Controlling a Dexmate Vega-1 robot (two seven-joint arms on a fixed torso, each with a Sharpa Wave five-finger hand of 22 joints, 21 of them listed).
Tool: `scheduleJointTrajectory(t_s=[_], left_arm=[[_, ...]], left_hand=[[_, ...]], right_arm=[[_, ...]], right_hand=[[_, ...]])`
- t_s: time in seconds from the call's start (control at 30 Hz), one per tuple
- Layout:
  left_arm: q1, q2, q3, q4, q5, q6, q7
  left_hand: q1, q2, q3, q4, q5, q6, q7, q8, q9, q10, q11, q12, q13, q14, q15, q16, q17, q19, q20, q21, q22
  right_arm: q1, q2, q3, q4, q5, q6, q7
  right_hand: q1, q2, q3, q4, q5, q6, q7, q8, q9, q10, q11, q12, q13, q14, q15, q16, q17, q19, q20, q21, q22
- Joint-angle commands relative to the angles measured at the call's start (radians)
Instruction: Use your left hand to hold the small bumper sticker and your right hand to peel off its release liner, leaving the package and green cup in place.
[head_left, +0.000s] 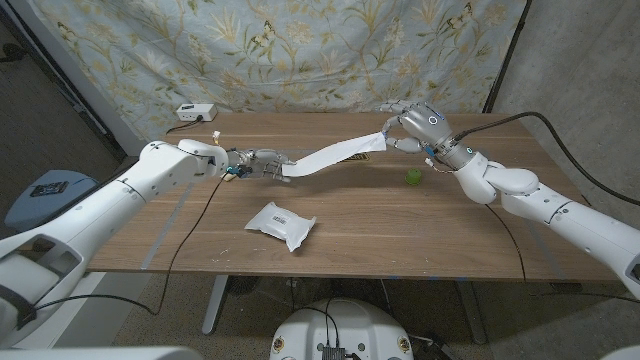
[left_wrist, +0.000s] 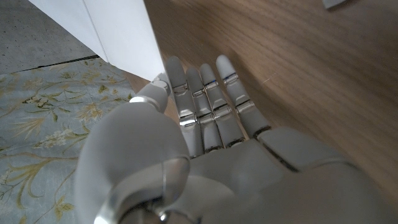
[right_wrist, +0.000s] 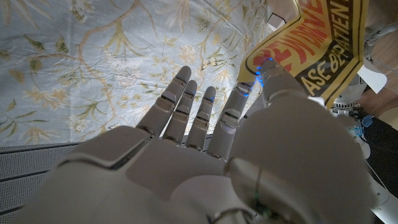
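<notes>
Wooden table (head_left: 420, 225) carries a white crinkled package (head_left: 281, 224) and a small green cup (head_left: 412, 177). I see my left hand (head_left: 257, 163) and right hand (head_left: 405, 128) each pinching an end of the long white bumper sticker (head_left: 335, 156), stretched above the table between them.

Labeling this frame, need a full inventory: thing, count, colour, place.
table: 1, brown wood, under everything.
bumper sticker: 1, white back, yellow printed face in the right wrist view, stretched above the table between both hands.
package: 1, white, front centre of the table.
green cup: 1, green, near the right forearm.
white box: 1, white, back left corner of the table.
curtain: 1, pale floral, behind the table.
left hand: holds the sticker's left end.
right hand: pinches its right end.
</notes>
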Motion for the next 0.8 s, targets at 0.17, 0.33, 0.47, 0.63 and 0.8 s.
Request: scheduleJointTrajectory(t_s=[0.17,0.33,0.47,0.63,0.8], left_arm=[[-0.012,0.011,0.008,0.030,0.015,-0.015,-0.044],[-0.013,0.012,0.008,0.037,0.019,-0.019,-0.051],[-0.014,0.013,0.008,0.037,0.022,-0.014,-0.049],[-0.015,0.014,0.009,0.045,0.022,-0.014,-0.061],[-0.015,0.013,0.010,0.051,0.023,-0.014,-0.064]], left_hand=[[0.010,-0.001,0.003,0.001,0.002,0.000,0.004,0.006,0.002,0.004,-0.004,-0.004,0.002,-0.005,0.001,-0.005,0.002,-0.006,-0.003,0.012,0.000],[0.010,-0.002,0.002,0.001,0.001,-0.001,0.005,0.007,0.003,0.005,-0.004,-0.005,0.003,-0.005,0.001,-0.005,0.004,-0.008,-0.003,0.014,0.000],[0.010,-0.001,0.003,0.001,0.001,-0.003,0.006,0.006,0.004,0.000,-0.005,-0.007,0.005,-0.006,0.002,-0.005,0.004,-0.010,-0.002,0.017,-0.001],[0.009,-0.001,0.003,0.002,0.001,-0.002,0.007,0.007,0.003,0.001,-0.004,-0.008,0.005,-0.005,0.001,-0.007,0.003,-0.011,-0.003,0.019,-0.001],[0.008,-0.001,0.003,0.002,0.001,-0.001,0.007,0.007,0.002,0.003,-0.005,-0.009,0.005,-0.007,0.002,-0.008,0.004,-0.014,-0.002,0.021,-0.001]], right_arm=[[-0.008,-0.005,0.012,-0.023,0.009,-0.022,0.024],[-0.012,-0.012,0.017,-0.031,0.008,-0.027,0.031],[-0.016,-0.017,0.023,-0.037,0.009,-0.031,0.034],[-0.019,-0.024,0.029,-0.042,0.008,-0.036,0.038],[-0.021,-0.029,0.035,-0.046,0.012,-0.036,0.044]], right_hand=[[-0.004,-0.007,0.009,-0.001,0.008,0.000,-0.007,0.007,0.002,0.008,0.001,-0.001,0.002,0.012,-0.115,-0.003,0.001,-0.001,0.001,-0.003,0.002],[-0.005,-0.007,0.009,0.000,0.008,0.001,-0.005,0.007,0.002,0.008,-0.001,-0.001,0.002,0.012,-0.116,-0.003,0.001,-0.001,0.001,-0.003,0.002],[-0.006,-0.007,0.009,0.000,0.008,-0.001,-0.005,0.007,0.002,0.007,-0.001,-0.001,0.002,0.012,-0.116,-0.003,0.001,-0.001,0.001,-0.002,0.002],[-0.006,-0.007,0.010,0.000,0.008,0.001,-0.006,0.008,0.002,0.008,0.000,-0.001,0.002,0.012,-0.115,-0.003,0.001,-0.001,0.001,-0.002,0.002],[-0.005,-0.007,0.010,-0.001,0.008,0.000,-0.006,0.008,0.002,0.007,-0.001,-0.002,0.001,0.013,-0.115,-0.003,0.001,-0.001,0.002,-0.002,0.002]])
